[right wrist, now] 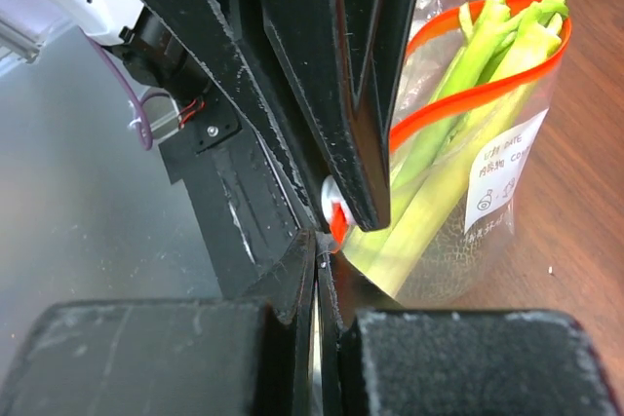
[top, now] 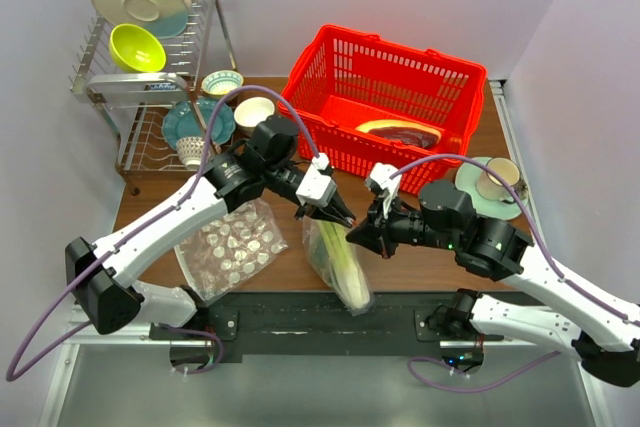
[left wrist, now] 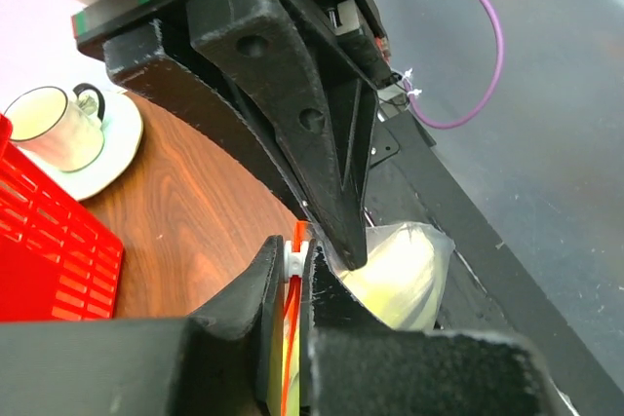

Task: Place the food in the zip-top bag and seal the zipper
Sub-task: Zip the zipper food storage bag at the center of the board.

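The clear zip-top bag (top: 340,267) hangs above the table's near edge, between my grippers. It holds the light-green stalks (right wrist: 458,75). Its orange-red zipper (right wrist: 487,85) gapes open along most of the mouth. My left gripper (left wrist: 295,252) is shut on the white slider of the zipper, at the bag's corner. My right gripper (right wrist: 319,241) is shut on the bag's edge just beside that slider. In the top view the two grippers (top: 335,215) (top: 360,232) meet tip to tip. The red-brown slab (top: 400,133) lies in the red basket (top: 330,77).
A clear bag printed with white dots (top: 230,247) lies left of the zip-top bag. A dish rack (top: 150,57) with plates and bowls stands at the back left. A cup on a saucer (top: 495,182) sits at the right.
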`<state>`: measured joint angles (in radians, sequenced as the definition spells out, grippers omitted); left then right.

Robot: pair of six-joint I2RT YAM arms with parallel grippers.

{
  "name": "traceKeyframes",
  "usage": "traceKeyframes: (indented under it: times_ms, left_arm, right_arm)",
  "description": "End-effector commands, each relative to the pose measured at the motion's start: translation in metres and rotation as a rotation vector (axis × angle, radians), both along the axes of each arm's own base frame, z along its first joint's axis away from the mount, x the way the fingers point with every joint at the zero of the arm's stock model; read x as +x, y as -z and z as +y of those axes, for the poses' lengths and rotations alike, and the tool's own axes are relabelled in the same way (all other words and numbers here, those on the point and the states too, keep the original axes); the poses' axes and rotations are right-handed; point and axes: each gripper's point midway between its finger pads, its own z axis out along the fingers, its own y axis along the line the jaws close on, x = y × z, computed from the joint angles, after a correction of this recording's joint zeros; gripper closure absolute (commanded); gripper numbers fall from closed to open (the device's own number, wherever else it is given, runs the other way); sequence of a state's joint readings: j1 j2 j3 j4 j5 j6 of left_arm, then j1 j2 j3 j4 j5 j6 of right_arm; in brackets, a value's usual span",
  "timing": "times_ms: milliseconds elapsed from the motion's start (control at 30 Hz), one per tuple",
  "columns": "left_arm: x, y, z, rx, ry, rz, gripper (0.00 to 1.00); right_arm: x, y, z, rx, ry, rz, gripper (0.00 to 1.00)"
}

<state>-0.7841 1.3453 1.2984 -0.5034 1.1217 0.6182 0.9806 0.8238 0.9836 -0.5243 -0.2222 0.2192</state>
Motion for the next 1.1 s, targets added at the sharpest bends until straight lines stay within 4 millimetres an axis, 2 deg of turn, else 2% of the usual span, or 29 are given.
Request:
traceKeyframes:
  times_ms: [0, 267, 300, 500, 600, 767, 867, 1067]
  left_arm:
    - [-0.002, -0.001, 0.005, 0.015, 0.005, -0.046, 1.0]
    - [0.008, 0.008, 0.011, 0.082, -0.094, -0.038, 1.0]
    - [0.01, 0.007, 0.011, 0.084, -0.107, -0.04, 1.0]
    - [0.022, -0.008, 0.009, 0.091, -0.2, -0.013, 1.0]
    - [0.03, -0.002, 0.012, 0.135, -0.259, -0.005, 1.0]
    - [0.03, 0.01, 0.017, 0.188, -0.305, 0.045, 1.0]
    - [0.028, 0.013, 0.02, 0.188, -0.329, 0.066, 1.0]
    - [0.033, 0.01, 0.029, 0.189, -0.402, 0.05, 1.0]
  right_arm:
    - [0.005, -0.043, -0.007, 0.099, 0.038, -0.094, 1.0]
    - [0.011, -0.045, -0.036, 0.114, 0.16, -0.141, 1.0]
    - [0.008, -0.051, -0.043, 0.137, 0.17, -0.155, 1.0]
    - [0.009, -0.042, -0.054, 0.104, 0.199, -0.164, 1.0]
    - [0.014, -0.049, -0.063, 0.124, 0.257, -0.179, 1.0]
    - [0.035, -0.066, -0.106, 0.184, 0.506, -0.243, 1.0]
    - [0.042, -0.063, -0.122, 0.169, 0.593, -0.249, 1.0]
    - [0.048, -0.048, -0.127, 0.115, 0.644, -0.224, 1.0]
